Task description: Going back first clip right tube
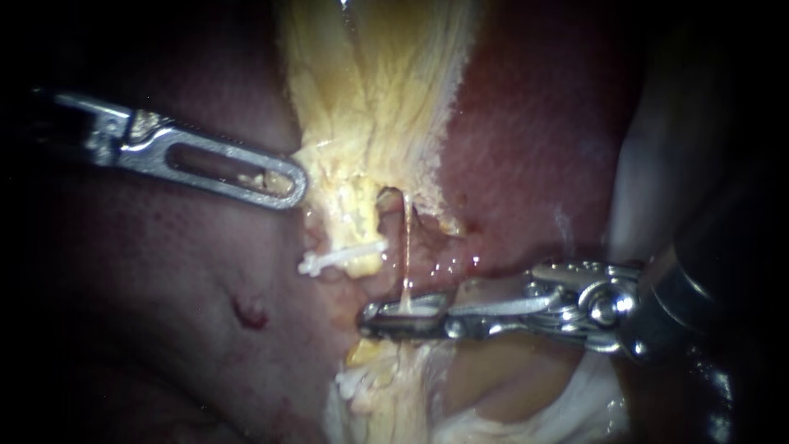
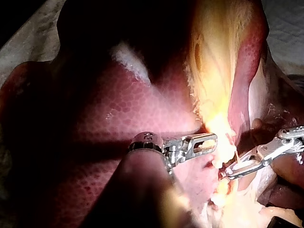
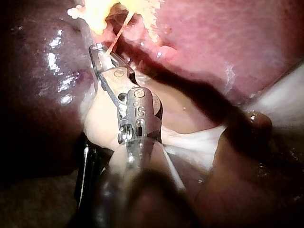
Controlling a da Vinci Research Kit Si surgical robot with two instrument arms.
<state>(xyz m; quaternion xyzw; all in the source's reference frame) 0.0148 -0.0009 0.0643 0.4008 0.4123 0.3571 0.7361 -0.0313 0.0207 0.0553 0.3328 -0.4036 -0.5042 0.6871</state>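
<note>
Clip [image 1: 411,311] on the thin right tube [image 1: 406,247], lower centre, lying between the narrowly parted jaws of the right instrument [image 1: 367,319]. Left instrument [image 1: 297,187], upper left, clamped on yellow tissue [image 1: 362,99]. Risk: snagging the clip while backing out, tearing that tube.

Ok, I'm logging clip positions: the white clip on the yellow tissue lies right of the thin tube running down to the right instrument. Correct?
No. The endoscope view shows the white clip lying left of the thin tube, not right of it. It is on the yellow tissue, and the thin tube does run down to the right instrument.
</note>
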